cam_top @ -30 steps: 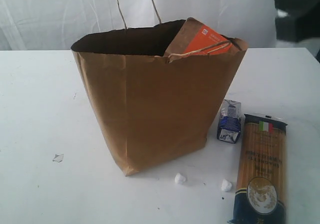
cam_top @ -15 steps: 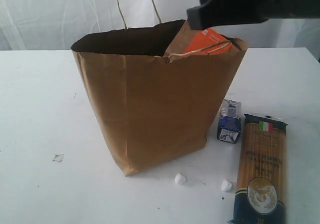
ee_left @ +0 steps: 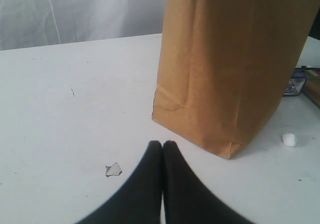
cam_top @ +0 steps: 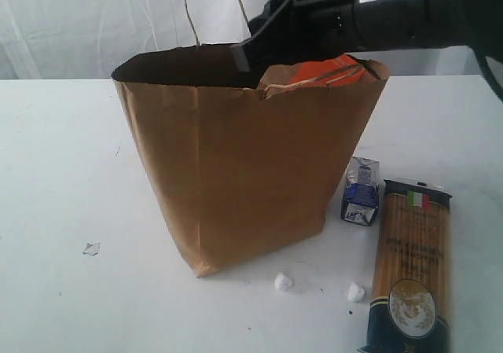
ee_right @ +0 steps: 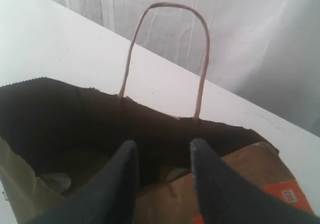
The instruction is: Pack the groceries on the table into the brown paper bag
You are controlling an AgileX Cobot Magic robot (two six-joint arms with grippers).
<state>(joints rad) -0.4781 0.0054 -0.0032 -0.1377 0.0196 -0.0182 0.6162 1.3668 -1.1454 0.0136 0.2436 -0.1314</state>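
Right gripper (ee_right: 162, 144) is hovering over the mouth of the brown paper bag (cam_top: 251, 172), jaws partly apart, gripping nothing. The brown pouch with orange label (ee_right: 250, 176) is leaning inside the bag, just below it. Left gripper (ee_left: 162, 145) is sitting well above the table (ee_left: 60, 99), pinched closed and empty, the bag's base just ahead. The small blue-white carton (cam_top: 361, 191) and long spaghetti pack (cam_top: 411, 266) are lying outside the bag, well below the right gripper.

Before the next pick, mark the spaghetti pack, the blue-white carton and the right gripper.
long spaghetti pack (cam_top: 410, 266), exterior view, middle of its front.
small blue-white carton (cam_top: 361, 192), exterior view, front face.
right gripper (ee_right: 163, 142), right wrist view, midway between fingertips.
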